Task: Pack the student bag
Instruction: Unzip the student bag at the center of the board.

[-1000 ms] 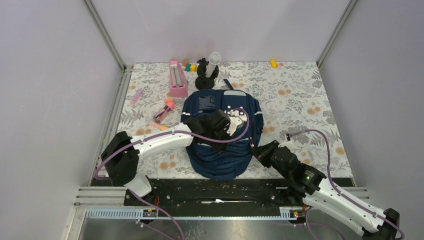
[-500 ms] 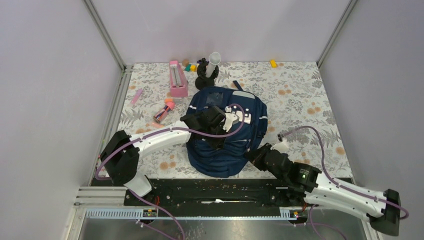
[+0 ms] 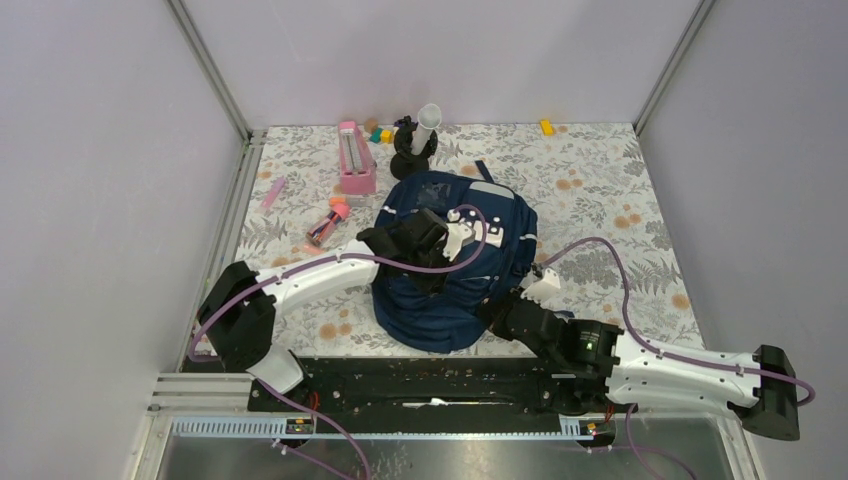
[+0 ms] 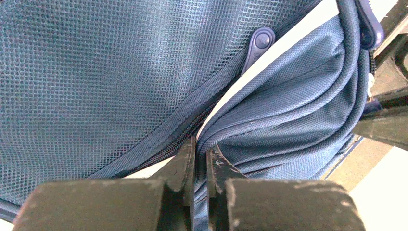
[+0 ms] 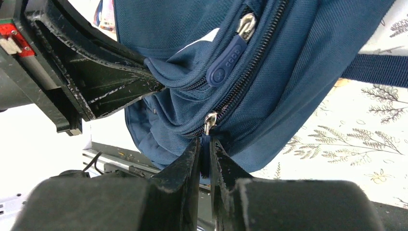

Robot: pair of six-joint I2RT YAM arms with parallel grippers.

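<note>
navy and bulky, the student bag (image 3: 425, 322) lies mid-tabletop (image 3: 620, 190) from above, close to the near edge. the left gripper (image 3: 432, 268) sits on top of it and the right gripper (image 3: 496, 312) at its near right corner. a pink case (image 3: 355, 160) stands beyond it.

left wrist view: the left gripper (image 4: 199, 151) is pinched nearly together on a fold of bag fabric beside a zip line.

right wrist view: the right gripper (image 5: 206, 150) is narrow, clamped on a dark zipper pull (image 5: 206, 138) hanging from a metal slider.
</note>
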